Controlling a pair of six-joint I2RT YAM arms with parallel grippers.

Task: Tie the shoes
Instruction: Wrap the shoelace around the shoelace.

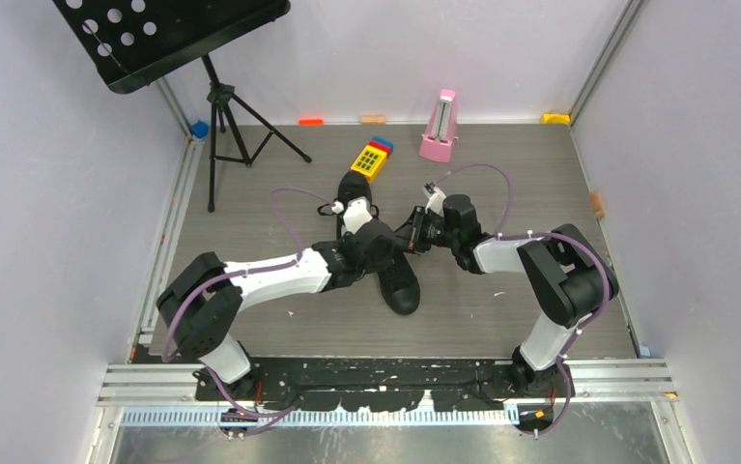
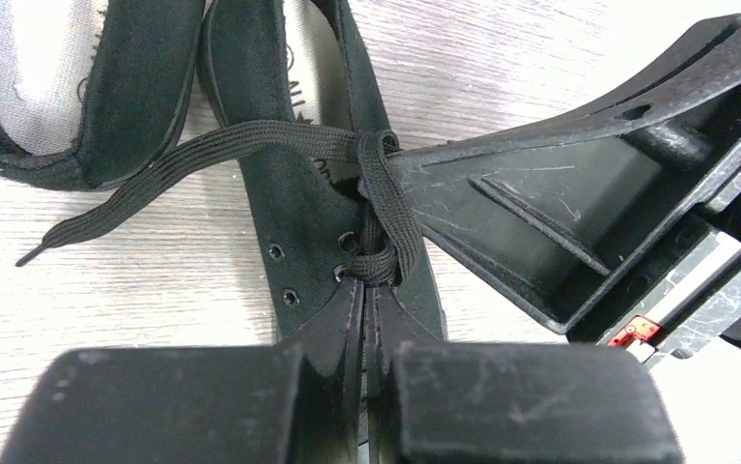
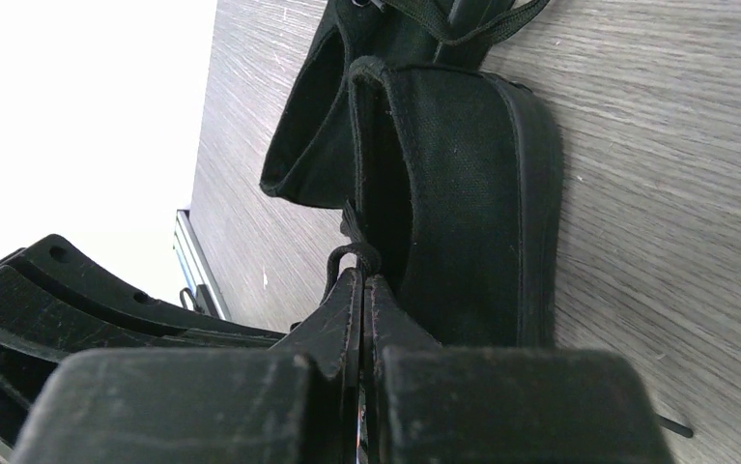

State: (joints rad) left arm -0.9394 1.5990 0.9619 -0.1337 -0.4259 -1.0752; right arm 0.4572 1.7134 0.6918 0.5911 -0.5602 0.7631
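1. Overhead view: two black shoes lie mid-table. One shoe's toe points toward the arm bases; the 2nd is partly hidden under the left arm's wrist
2. L & R arms reach in from either side & meet over the shoes, tips nearly touching
3. Left gripper: fingers pressed together, pinching a black lace right at the eyelets of one shoe
4. Right gripper: fingers also pressed together, clamped on a small loop of lace beside the shoe's collar
5. Left wrist view: the flat lace wraps over the right gripper's tip, then trails off to the left, its free end resting on the wood. Both shoes' grey insoles show at top
6. Back of table: black music stand, pink metronome, yellow keypad toy
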